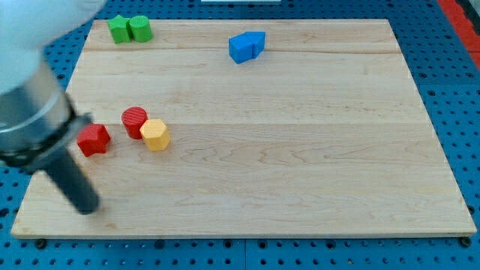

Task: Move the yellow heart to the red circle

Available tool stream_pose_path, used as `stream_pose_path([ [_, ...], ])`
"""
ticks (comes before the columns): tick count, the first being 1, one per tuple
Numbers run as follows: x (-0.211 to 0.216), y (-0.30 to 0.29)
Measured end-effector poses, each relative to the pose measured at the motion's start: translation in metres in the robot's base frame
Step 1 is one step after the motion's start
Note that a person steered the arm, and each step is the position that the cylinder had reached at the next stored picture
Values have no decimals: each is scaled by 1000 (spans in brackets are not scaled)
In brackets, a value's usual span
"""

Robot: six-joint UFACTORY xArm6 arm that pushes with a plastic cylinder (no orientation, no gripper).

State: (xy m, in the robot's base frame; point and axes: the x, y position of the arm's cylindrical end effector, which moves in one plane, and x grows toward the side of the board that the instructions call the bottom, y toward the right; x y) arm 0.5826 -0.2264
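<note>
Wooden table (300,150) on blue pegboard (457,90). No jaws on this arm, only dark rod; my tip (88,210) sits near table's lower left corner, below red star block (94,139), apart from it. Red circle (135,121) just right of star. Yellow block (155,135), looks six-sided rather than heart-shaped, touching red circle's lower right side. Two green blocks (129,28) together at view's top left. Two blue blocks (247,46) touching at top centre.
</note>
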Motion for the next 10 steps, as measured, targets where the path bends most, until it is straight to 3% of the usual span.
stream_pose_path([
  [1, -1, -76],
  [2, -33, -76],
  [3, -56, -62],
  [5, -27, -16],
  [8, -76, 16],
  [10, -73, 48],
])
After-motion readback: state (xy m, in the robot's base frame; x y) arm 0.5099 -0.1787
